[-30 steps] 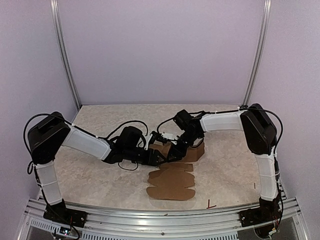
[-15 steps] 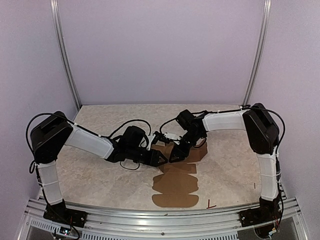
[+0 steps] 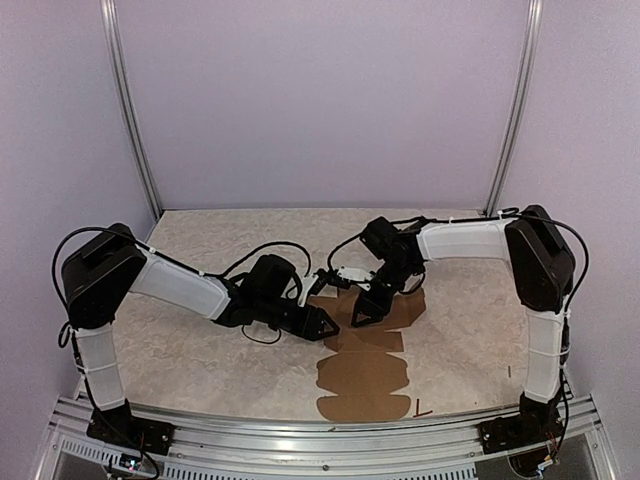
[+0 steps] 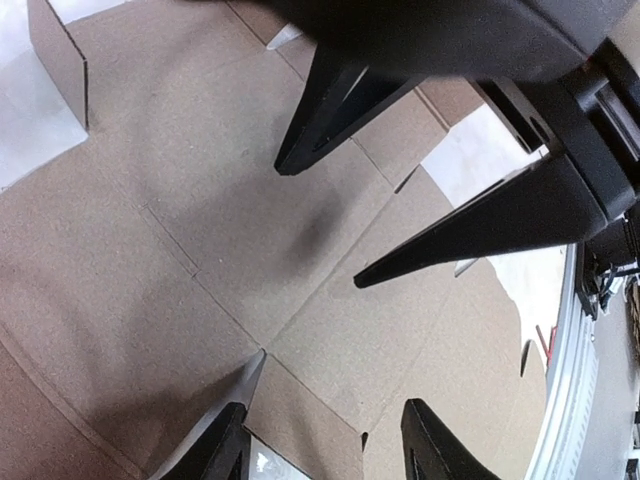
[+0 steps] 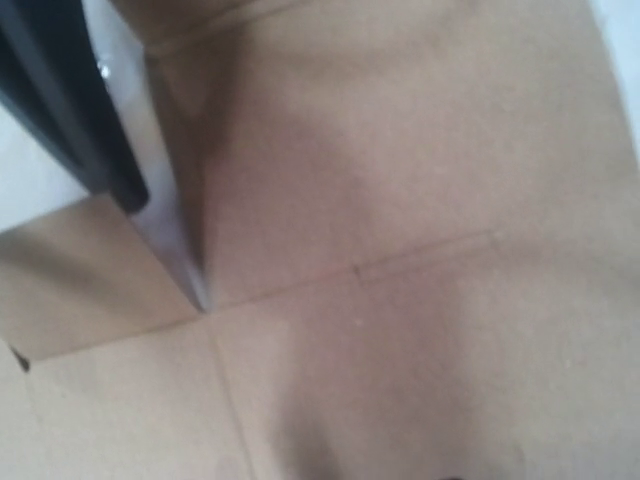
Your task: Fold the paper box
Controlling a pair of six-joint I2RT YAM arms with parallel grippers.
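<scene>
Paper box (image 3: 365, 385) slid rt; far end hidden under right claw (image 3: 360, 318).

Marbled table inside a lilac enclosure

A pale, beige-veined table top (image 3: 200, 350) is seen across the lower half of the top view, backed by plain lilac walls (image 3: 320, 100). Two slanted metal uprights (image 3: 128, 110) are set in the back corners, a ribbed metal rail (image 3: 300, 430) runs along the bottom edge, and a small red scrap (image 3: 421, 410) lies at lower right.
</scene>
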